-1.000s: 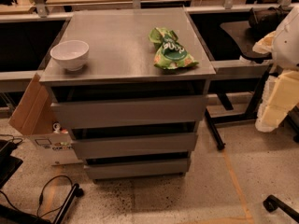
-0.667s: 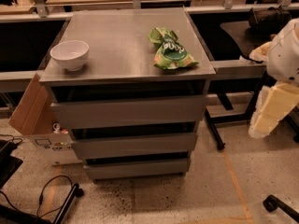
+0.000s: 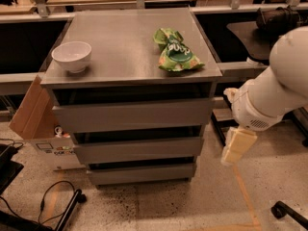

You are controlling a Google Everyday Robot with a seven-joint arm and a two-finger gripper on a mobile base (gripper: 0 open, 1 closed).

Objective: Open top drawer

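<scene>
The top drawer [image 3: 132, 114] is the highest of three grey handleless fronts in the grey cabinet, just under the cabinet top [image 3: 130, 47]. Its front sits in line with the two fronts below, with a dark gap above it. My white arm [image 3: 274, 90] comes in from the right. The cream-coloured gripper [image 3: 237, 146] hangs down at its end, to the right of the cabinet, apart from it, at about the height of the middle drawer [image 3: 137, 148].
A white bowl [image 3: 71, 56] and a green snack bag [image 3: 175, 52] lie on the cabinet top. A cardboard box [image 3: 33, 112] leans at the cabinet's left. Cables [image 3: 53, 196] lie on the floor at the left. A chair base [image 3: 288, 213] is at the lower right.
My arm has swung left and further into view. The gripper has moved closer to the cabinet's right side. The drawers have not moved.
</scene>
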